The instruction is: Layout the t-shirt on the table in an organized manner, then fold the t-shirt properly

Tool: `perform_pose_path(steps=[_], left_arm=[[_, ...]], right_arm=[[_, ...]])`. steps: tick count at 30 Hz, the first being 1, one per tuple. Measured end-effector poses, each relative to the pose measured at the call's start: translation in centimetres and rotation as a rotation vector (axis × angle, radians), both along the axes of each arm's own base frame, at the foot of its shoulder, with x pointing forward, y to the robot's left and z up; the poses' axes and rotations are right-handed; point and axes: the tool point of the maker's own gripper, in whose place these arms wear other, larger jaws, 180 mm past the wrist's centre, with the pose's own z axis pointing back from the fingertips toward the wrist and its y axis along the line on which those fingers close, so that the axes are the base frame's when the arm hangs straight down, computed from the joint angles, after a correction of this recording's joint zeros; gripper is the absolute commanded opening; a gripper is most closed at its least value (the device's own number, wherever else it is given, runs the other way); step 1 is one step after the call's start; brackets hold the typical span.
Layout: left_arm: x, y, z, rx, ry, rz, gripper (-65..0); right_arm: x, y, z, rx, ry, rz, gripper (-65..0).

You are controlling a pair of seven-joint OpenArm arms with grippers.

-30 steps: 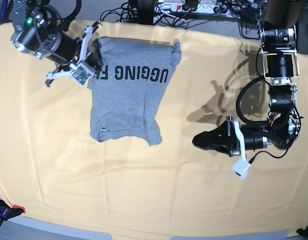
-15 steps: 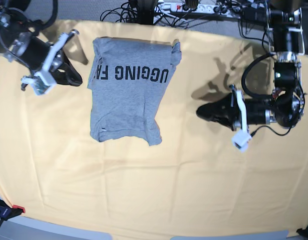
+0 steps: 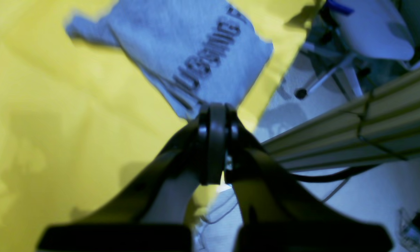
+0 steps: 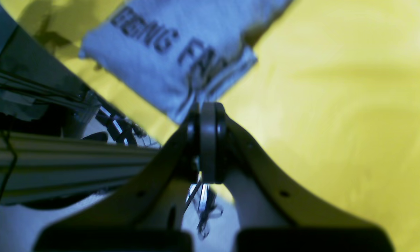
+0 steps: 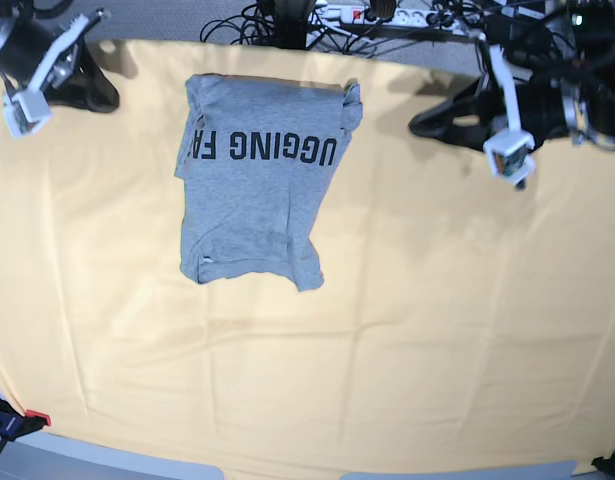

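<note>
Behind table [image 5: 387, 350], cables [image 5: 287, 18], pwr strip [image 5: 372, 14] (white)

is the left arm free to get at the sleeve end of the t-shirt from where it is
Probably yes: the left gripper is shut and empty, and only bare table lies between it and the t-shirt.

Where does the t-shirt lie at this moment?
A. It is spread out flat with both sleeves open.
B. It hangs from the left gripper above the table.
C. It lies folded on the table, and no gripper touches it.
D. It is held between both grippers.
C. The t-shirt lies folded on the table, while the left gripper and the right gripper are both shut and well away from it, near the far edge.
</note>
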Motion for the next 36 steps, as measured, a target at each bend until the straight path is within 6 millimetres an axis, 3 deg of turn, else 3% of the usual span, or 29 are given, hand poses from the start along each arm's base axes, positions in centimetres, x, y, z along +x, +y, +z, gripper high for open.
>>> perform_pose_path(steps=[7, 12, 15, 18, 23, 25, 31, 34, 36], left_arm=[[-7.4, 2.4, -3.0, 0.08, 0.28, 0.097, -65.0], [-14.4, 2.9, -4.4, 0.1, 0.531, 0.096, -65.0], [-17.9, 3.4, -5.3, 0.091, 0.655, 0.107, -65.0], [-19.3, 3.7, -6.8, 0.069, 0.746, 0.153, -65.0], [-24.5, 6.2, -13.3, 0.199, 0.983, 0.187, -65.0], [-25.1, 5.7, -15.7, 0.179, 1.037, 0.196, -65.0], [-25.2, 5.8, -22.8, 0.177, 1.144, 0.271, -65.0], [-25.2, 7.0, -26.2, 0.219, 1.163, 0.339, -65.0], [-24.1, 8.3, -28.3, 0.246, 1.123, 0.407, -65.0]], right_arm=[[-6.2, -2.2, -1.7, -0.036, 0.202, -0.134, -65.0], [-11.2, -2.0, -2.8, -0.004, 0.385, -0.157, -65.0], [-13.9, -2.2, -5.1, 0.084, 0.511, -0.205, -65.0], [-15.8, -1.6, -7.8, 0.203, 0.615, -0.246, -65.0], [-20.6, -1.3, -14.1, 0.207, 0.839, -0.269, -65.0], [-21.7, -0.8, -16.7, 0.182, 0.897, -0.251, -65.0], [-21.9, 0.5, -23.7, 0.143, 0.957, -0.228, -65.0], [-23.0, 1.2, -26.6, 0.116, 0.989, -0.226, -65.0], [-23.2, 1.6, -28.4, 0.1, 0.983, -0.222, -65.0]])
